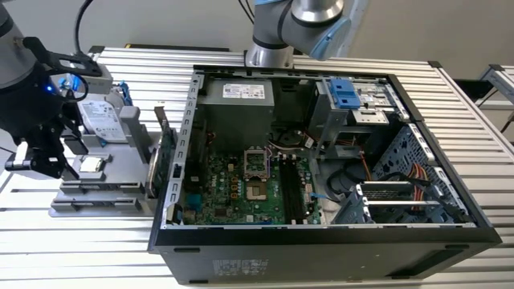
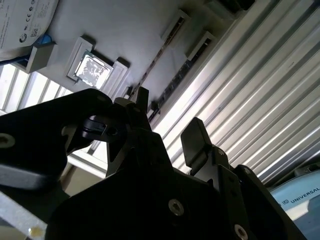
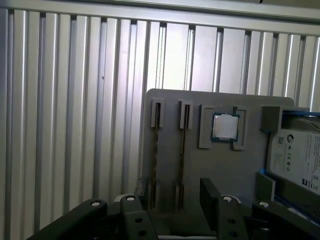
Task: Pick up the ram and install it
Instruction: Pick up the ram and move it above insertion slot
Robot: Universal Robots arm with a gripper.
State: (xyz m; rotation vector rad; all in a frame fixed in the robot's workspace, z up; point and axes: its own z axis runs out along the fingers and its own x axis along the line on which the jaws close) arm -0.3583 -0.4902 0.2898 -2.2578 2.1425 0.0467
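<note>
1. The gripper (image 3: 172,190) hangs over the grey holder (image 3: 235,170), with its fingers (image 3: 209,192) spread apart and pinching nothing.
2. The ram (image 3: 183,150) stands on edge in a narrow holder slot, just beyond the finger gap and untouched.
3. Its long axis runs away from the gripper, crosswise to the line between the fingers.
4. The holder sits to the exterior view's left of the computer case (image 1: 321,256).

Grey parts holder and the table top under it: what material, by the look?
Parts holder: matt, even grey with blocky raised ribs and slots, so probably plastic, maybe printed; painted metal isn't ruled out. Table top: bright silvery ribbed slats with a sheen, likely bare aluminium.
</note>
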